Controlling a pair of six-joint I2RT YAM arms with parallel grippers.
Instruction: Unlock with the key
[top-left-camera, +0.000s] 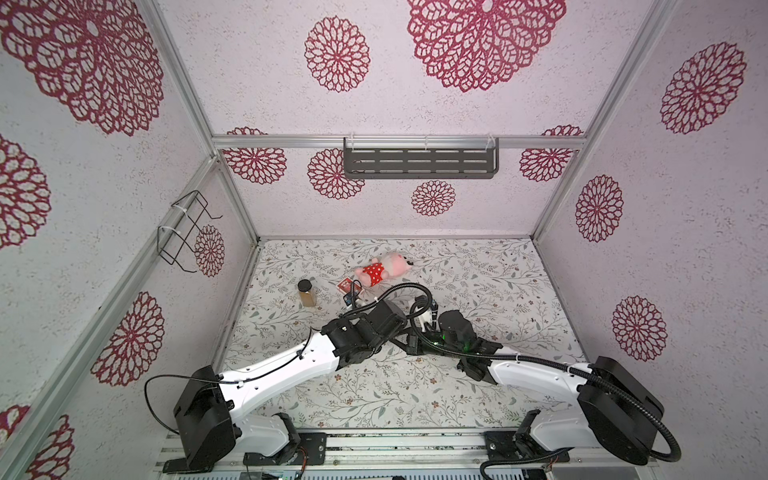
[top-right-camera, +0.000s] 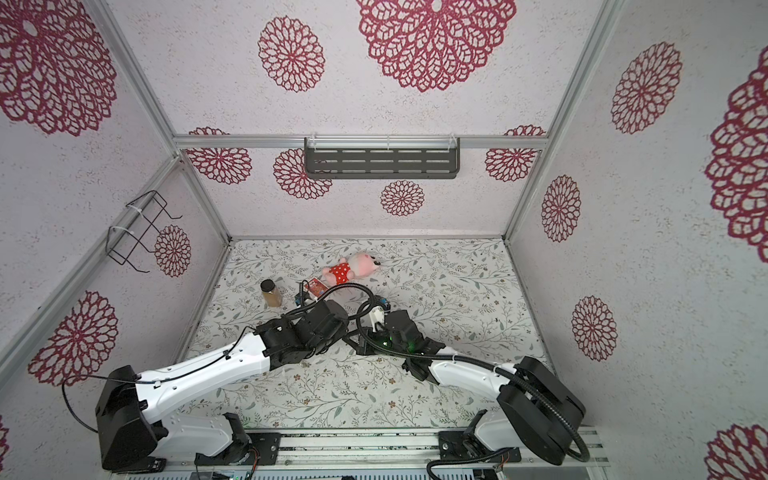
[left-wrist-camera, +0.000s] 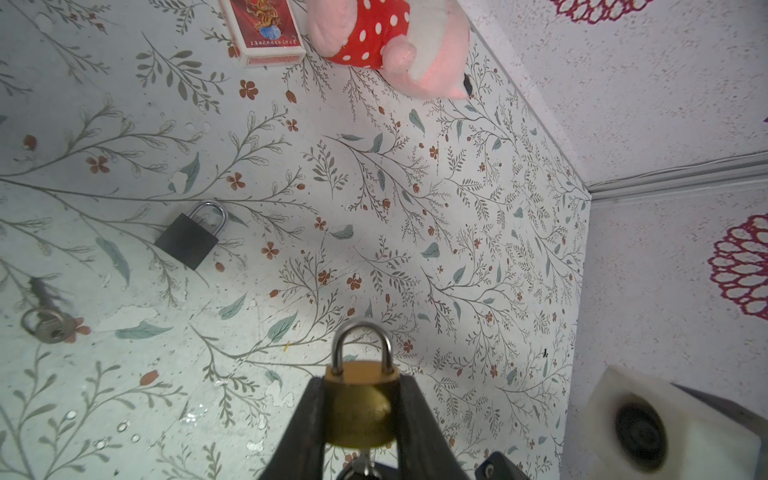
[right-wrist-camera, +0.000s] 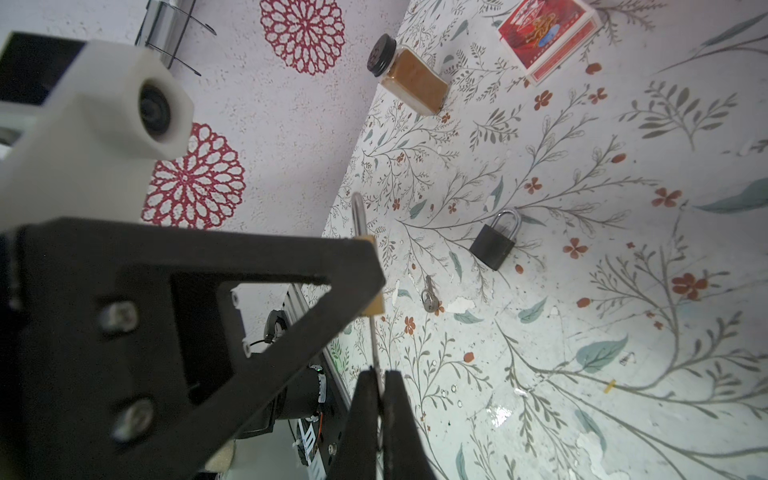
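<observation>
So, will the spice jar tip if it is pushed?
Probably yes if pushed high up: the spice jar stands upright, tall and narrow. Its flat sides suggest it will not roll. Its smooth clear walls may be slippery.

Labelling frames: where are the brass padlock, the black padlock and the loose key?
brass padlock (left-wrist-camera: 359, 405): left wrist view, its body.
black padlock (left-wrist-camera: 187, 242): left wrist view, its body.
loose key (left-wrist-camera: 50, 325): left wrist view, its round head.
</observation>
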